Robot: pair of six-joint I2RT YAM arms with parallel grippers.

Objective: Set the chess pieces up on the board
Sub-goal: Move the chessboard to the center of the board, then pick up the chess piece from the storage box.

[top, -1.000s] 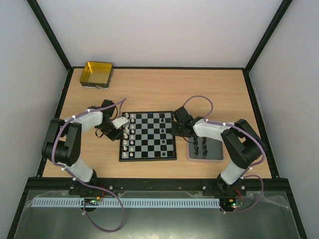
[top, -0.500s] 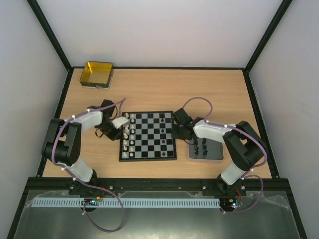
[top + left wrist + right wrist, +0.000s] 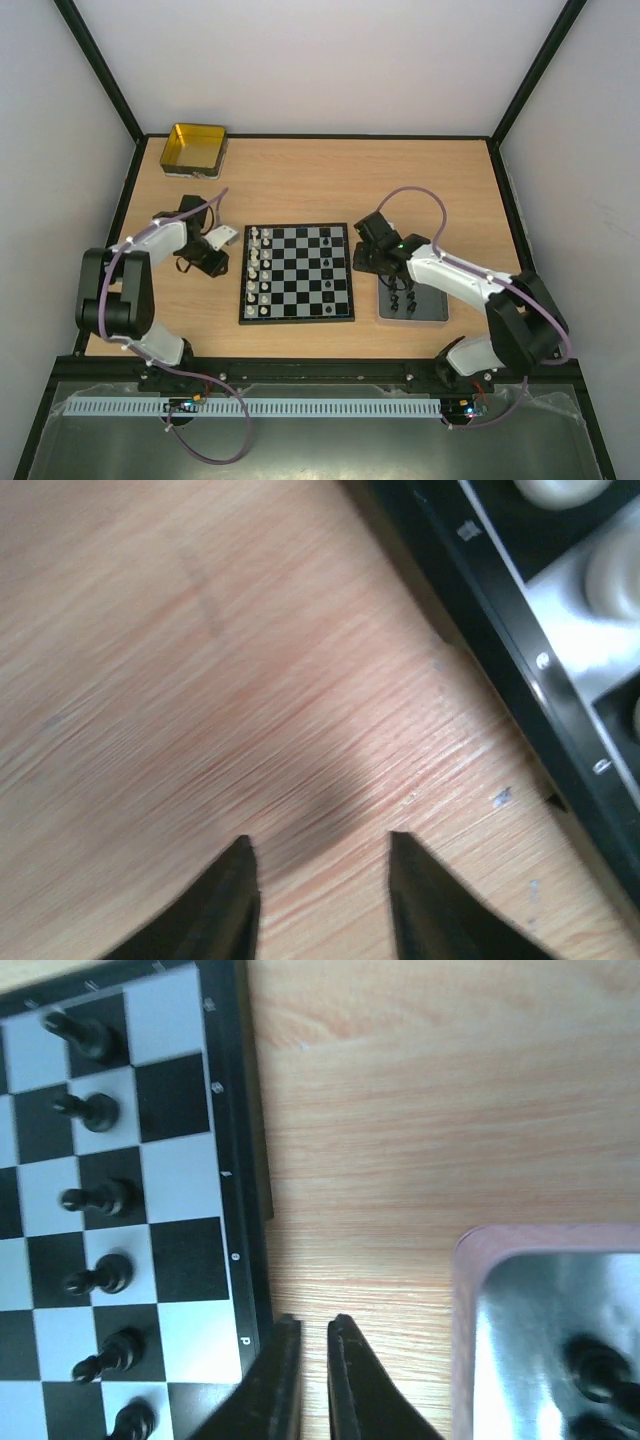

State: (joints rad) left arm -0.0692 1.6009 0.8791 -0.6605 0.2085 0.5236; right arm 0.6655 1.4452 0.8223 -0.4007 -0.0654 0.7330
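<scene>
The board [image 3: 296, 272] lies mid-table. Whitish chess pieces [image 3: 258, 270] stand along its left columns and black ones [image 3: 330, 268] along its right. My left gripper [image 3: 222, 237] is open and empty over bare wood left of the board; the left wrist view [image 3: 320, 845] shows the board's border [image 3: 520, 650] and two whitish pieces [image 3: 615, 570]. My right gripper [image 3: 366, 256] hangs between the board and the tray. In the right wrist view [image 3: 313, 1325] its fingers stand a narrow gap apart, empty, beside the board's edge [image 3: 235, 1180] and several black pieces [image 3: 100, 1200].
A dark grey tray [image 3: 432, 310] with several black pieces [image 3: 405, 298] lies right of the board; its rim [image 3: 480, 1290] shows in the right wrist view. A yellow tin [image 3: 193, 150] sits at the back left. Black frame rails edge the table.
My left gripper has drawn back to the left, away from the board's edge. My right gripper has risen beside the board's right edge.
</scene>
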